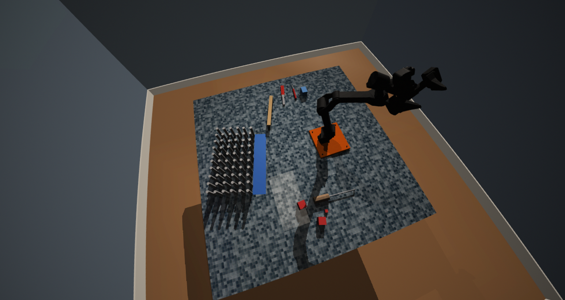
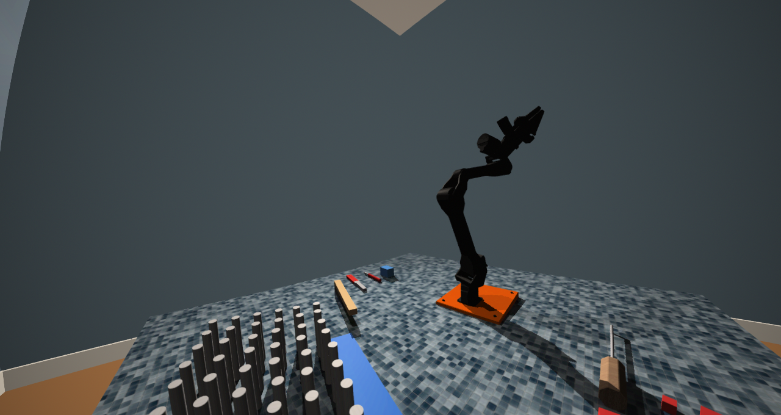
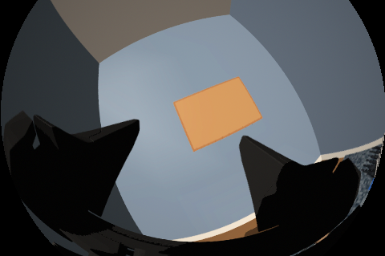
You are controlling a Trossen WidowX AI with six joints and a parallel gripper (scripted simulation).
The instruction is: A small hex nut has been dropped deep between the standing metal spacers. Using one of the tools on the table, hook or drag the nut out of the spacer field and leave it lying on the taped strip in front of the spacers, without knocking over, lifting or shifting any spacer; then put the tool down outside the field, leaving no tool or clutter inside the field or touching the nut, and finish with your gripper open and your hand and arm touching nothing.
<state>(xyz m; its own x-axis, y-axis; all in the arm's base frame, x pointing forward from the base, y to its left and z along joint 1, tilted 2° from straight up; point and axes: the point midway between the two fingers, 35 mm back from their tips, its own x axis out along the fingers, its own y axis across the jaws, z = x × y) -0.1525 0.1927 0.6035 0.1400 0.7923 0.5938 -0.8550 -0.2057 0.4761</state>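
Note:
The metal spacers (image 1: 248, 181) (image 2: 346, 383) stand upright in rows. The blue taped strip (image 1: 259, 163) (image 2: 364, 371) lies along their side nearest the arm, and no nut shows on it. I cannot make out the nut among the spacers. A hooked tool with a wooden handle (image 1: 322, 197) (image 2: 611, 377) and a thin metal rod lies on the table near the red blocks. A wooden stick (image 1: 270, 110) (image 2: 345, 296) with a dark end lies beyond the strip's far end. My gripper (image 1: 433, 97) (image 2: 541, 110) (image 3: 191, 134) is open and empty, raised high, away from the spacers and tools.
A red-and-grey tool (image 1: 282, 91) (image 2: 354, 281), a thin red tool (image 1: 294, 92) (image 2: 373, 276) and a blue cube (image 1: 303, 89) (image 2: 387, 271) lie at the back. Red blocks (image 1: 301, 204) (image 1: 322, 220) (image 2: 669, 403) lie near the hooked tool. The arm stands on an orange base plate (image 1: 341, 140) (image 2: 504, 303).

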